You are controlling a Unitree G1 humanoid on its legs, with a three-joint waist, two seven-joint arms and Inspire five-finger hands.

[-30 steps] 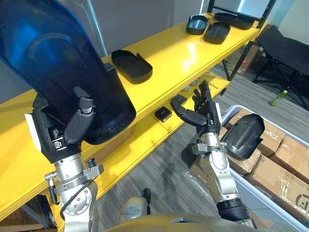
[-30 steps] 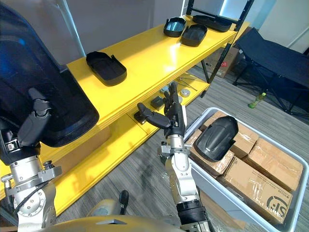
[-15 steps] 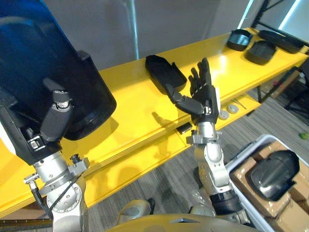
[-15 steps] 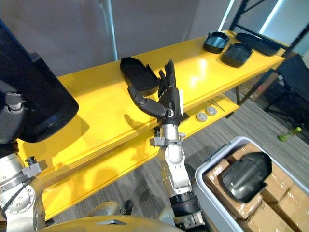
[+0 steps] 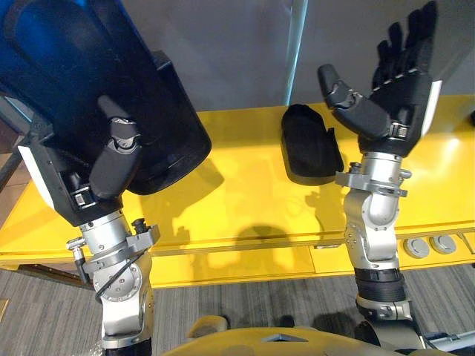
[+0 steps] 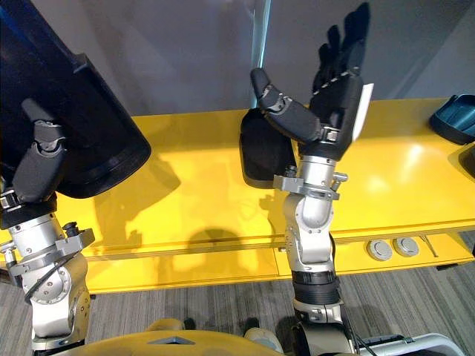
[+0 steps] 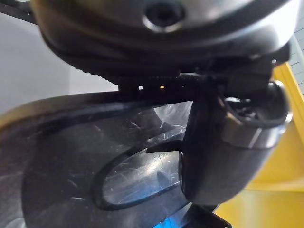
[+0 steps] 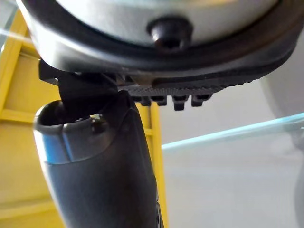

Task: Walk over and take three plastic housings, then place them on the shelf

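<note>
A large glossy black plastic housing (image 5: 82,81) is held up at the left, above the yellow shelf (image 5: 237,215). My left hand (image 5: 111,159) is shut on the large housing, its thumb (image 7: 228,147) pressed against the inner face. A second black housing (image 5: 308,144) lies flat on the shelf's top, near the middle. My right hand (image 5: 393,81) is raised above the shelf, just right of that lying housing, open and holding nothing, with fingers straight and thumb (image 8: 104,175) spread.
A grey wall (image 5: 245,52) rises behind the shelf. A dark blue-black tray (image 6: 454,115) sits at the shelf's far right. Two round grey discs (image 6: 393,248) lie on the lower level at the right. Grey striped flooring (image 5: 245,315) runs below the shelf's front edge.
The camera has swung to face the shelf squarely; the white bin of boxes has almost left the picture, only its rim still showing at the bottom right. My right hand has risen higher, still open. The left hand keeps its hold on the big housing.
</note>
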